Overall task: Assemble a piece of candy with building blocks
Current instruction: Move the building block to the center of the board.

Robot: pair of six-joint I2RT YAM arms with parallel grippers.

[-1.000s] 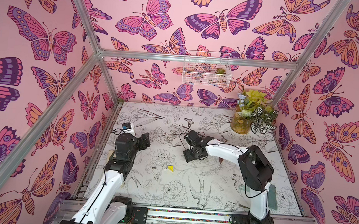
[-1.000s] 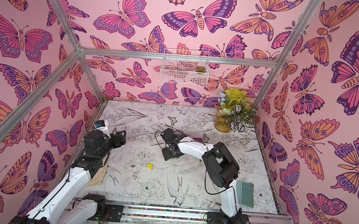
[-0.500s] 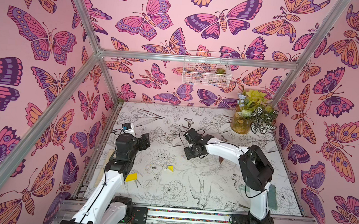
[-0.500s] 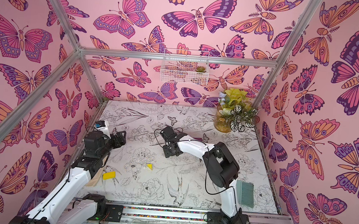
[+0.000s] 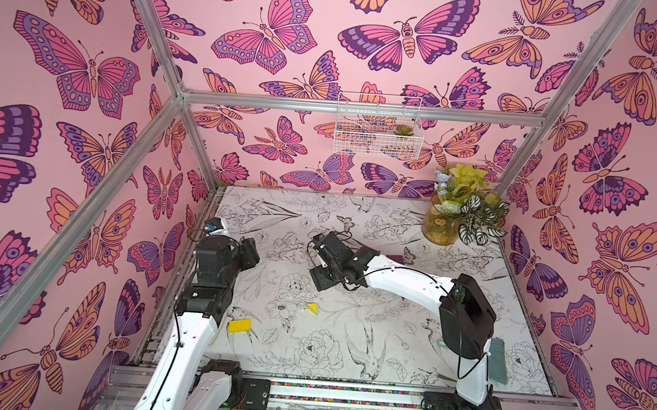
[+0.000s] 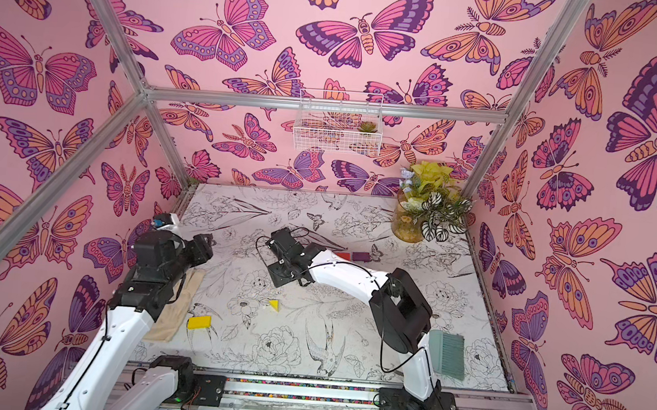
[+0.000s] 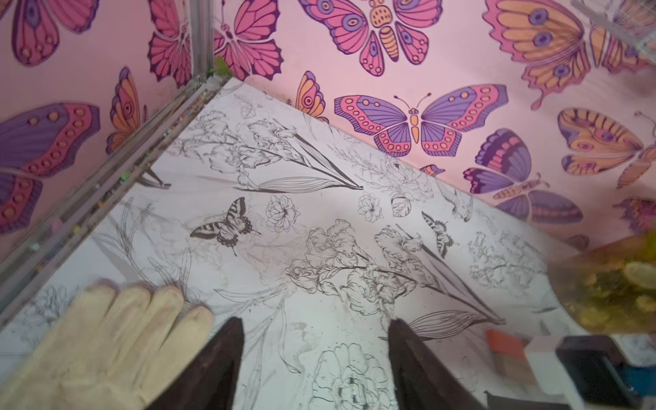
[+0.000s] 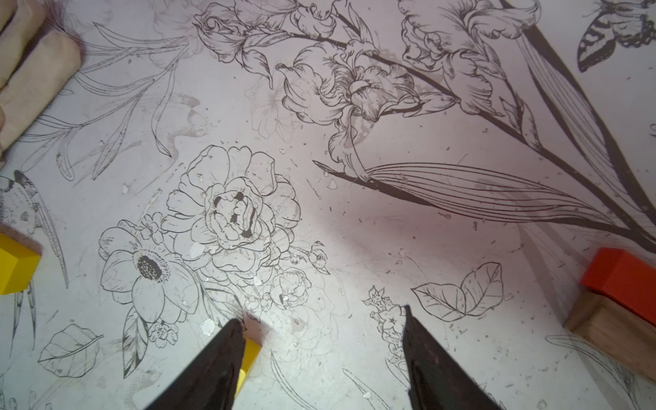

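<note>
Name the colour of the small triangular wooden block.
Yellow; the small triangular wooden block shows best in a top view.

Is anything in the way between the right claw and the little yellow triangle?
No, nothing visible is in the way. The right gripper is open over bare table, and the yellow triangle lies right beside one of its fingers, partly hidden by it.

yellow block [image 5: 239, 325], yellow triangle [image 5: 312, 308], red block [image 8: 624, 280], pink butterfly-print walls [image 5: 330, 72]
</note>
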